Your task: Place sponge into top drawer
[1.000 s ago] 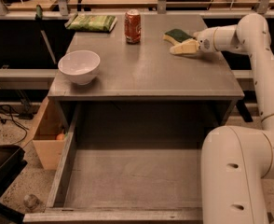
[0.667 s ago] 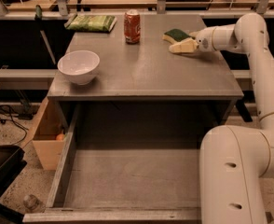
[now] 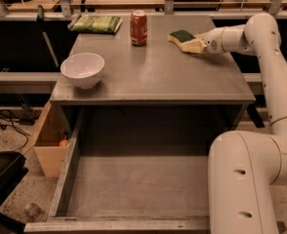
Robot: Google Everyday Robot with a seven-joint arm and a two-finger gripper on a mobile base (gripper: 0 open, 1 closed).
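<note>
Nearest you, the top drawer [image 3: 133,186] stands pulled out below the bench [image 3: 158,79]. A white bowl [image 3: 83,69] sits front left on the bench. Farther back, the hand [image 3: 192,46] touches the sponge [image 3: 181,35], right of the red can [image 3: 138,27]. It grips the sponge. A green packet [image 3: 95,23] lies far left.

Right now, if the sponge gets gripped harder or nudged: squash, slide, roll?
The sponge looks like soft foam, so it probably squashes, then springs back. Small, likely light; lying flat, it shouldn't roll. A nudge from the gripper, gripping it at back right, may slide it on the smooth countertop.
</note>
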